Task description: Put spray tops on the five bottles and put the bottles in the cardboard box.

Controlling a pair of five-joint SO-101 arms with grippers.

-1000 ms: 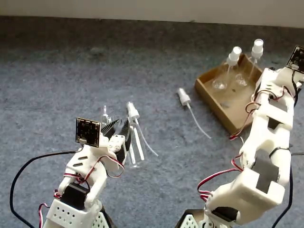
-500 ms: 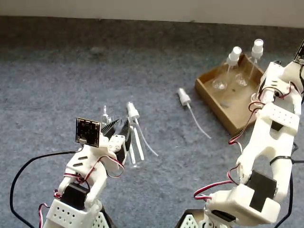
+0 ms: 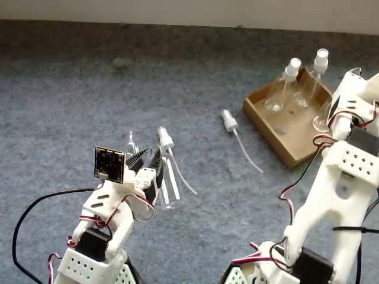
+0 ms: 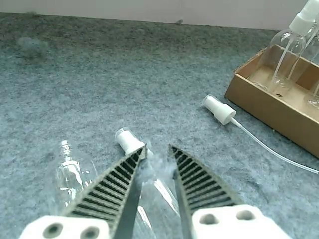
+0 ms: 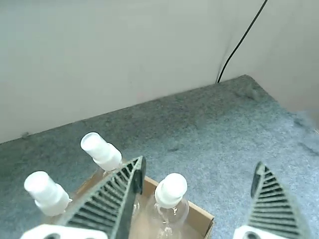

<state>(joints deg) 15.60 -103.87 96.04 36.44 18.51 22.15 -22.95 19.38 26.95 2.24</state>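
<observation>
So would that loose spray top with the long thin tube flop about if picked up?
Probably a little: the spray top trails a very thin, slightly bowed tube, which would likely bend and sway. It looks small and plastic, so probably light. Being round, it might roll if nudged, though the fuzzy carpet should slow it.

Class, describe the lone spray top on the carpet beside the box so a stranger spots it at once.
In the high view, find the cardboard box at right. On the carpet left of it lies a white spray top trailing a long thin tube. It lies alone, clear of every bottle.
</observation>
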